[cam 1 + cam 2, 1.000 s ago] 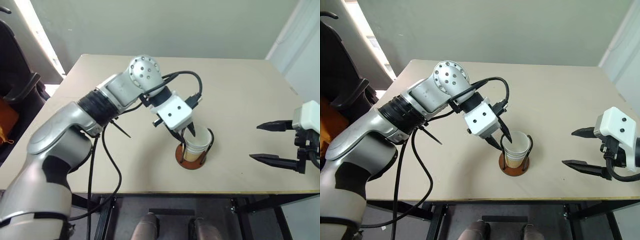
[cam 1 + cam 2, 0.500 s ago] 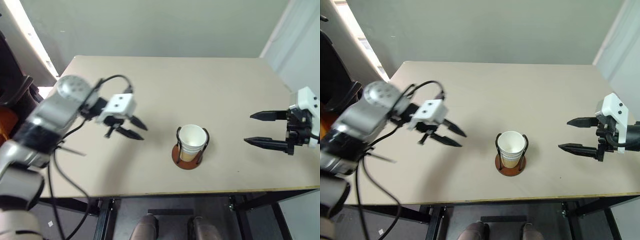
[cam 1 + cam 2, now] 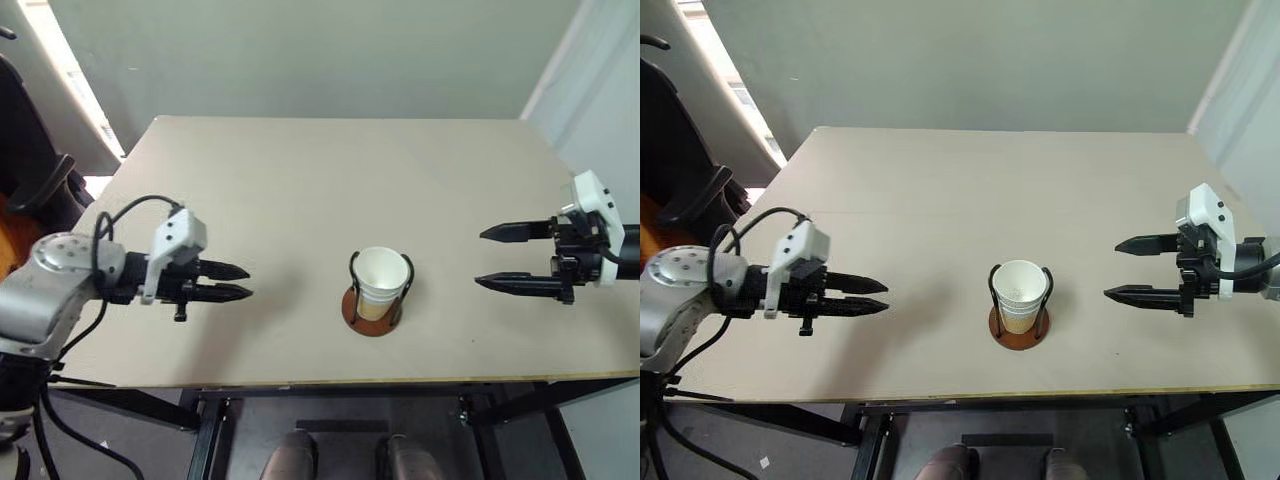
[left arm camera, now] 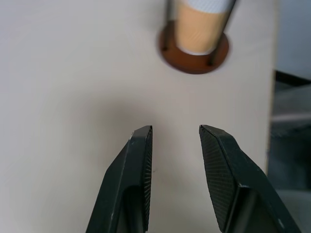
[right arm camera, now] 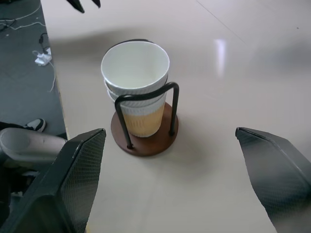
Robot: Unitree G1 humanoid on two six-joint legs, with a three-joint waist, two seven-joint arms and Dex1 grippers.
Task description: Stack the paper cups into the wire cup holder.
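Paper cups (image 3: 383, 283) between both grippers, untouched.

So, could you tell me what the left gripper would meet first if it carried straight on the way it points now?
Probably the paper cups stacked in the wire cup holder. The left gripper aims at them across bare table, though tilted downward, so it might touch the tabletop first.

Robotics lab or test room suggested. Plain beige table (image 3: 330, 180) on black metal frame set against bare grey-green wall (image 3: 320, 50). Dark office chair (image 3: 25, 150) seen just beside table's left edge. Loose cables and white plug (image 5: 41, 58) seen on dark floor beside table. Table surface kept bare apart from single test fixture, wire cup holder (image 3: 374, 305) with paper cups (image 3: 383, 280).
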